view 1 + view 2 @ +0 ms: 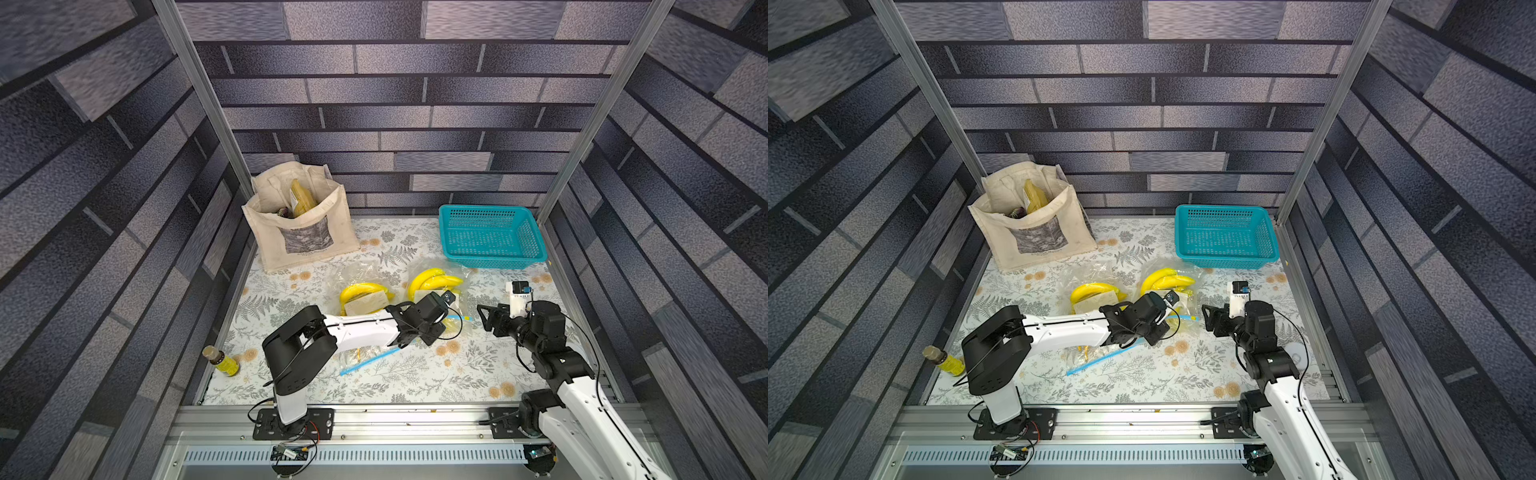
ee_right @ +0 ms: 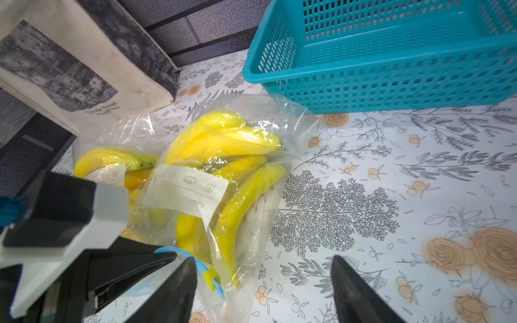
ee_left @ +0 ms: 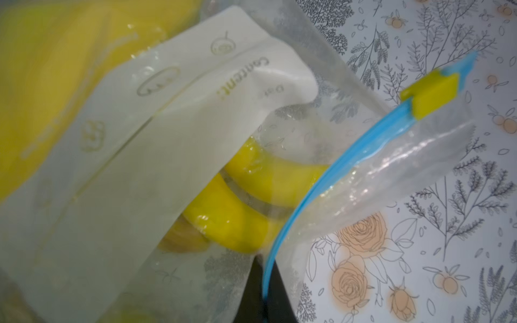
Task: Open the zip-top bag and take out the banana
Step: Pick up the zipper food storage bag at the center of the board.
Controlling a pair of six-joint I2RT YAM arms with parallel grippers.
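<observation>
Left end effector (image 1: 428,330) reaches over the zip-top bag (image 1: 440,282) on the counter (image 1: 395,386) in both top views. Left wrist: it's clamped on the blue zip strip (image 3: 313,191); the label (image 3: 195,117) reads "Content:", yellow banana (image 3: 279,179) inside. Right wrist: right end effector (image 2: 263,263), jaws apart, just beside the bag.

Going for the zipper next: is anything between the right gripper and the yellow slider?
Nothing visible. The open right gripper has the yellow slider beside one finger; the left gripper pinches the zip-top bag's blue strip nearby.
</observation>
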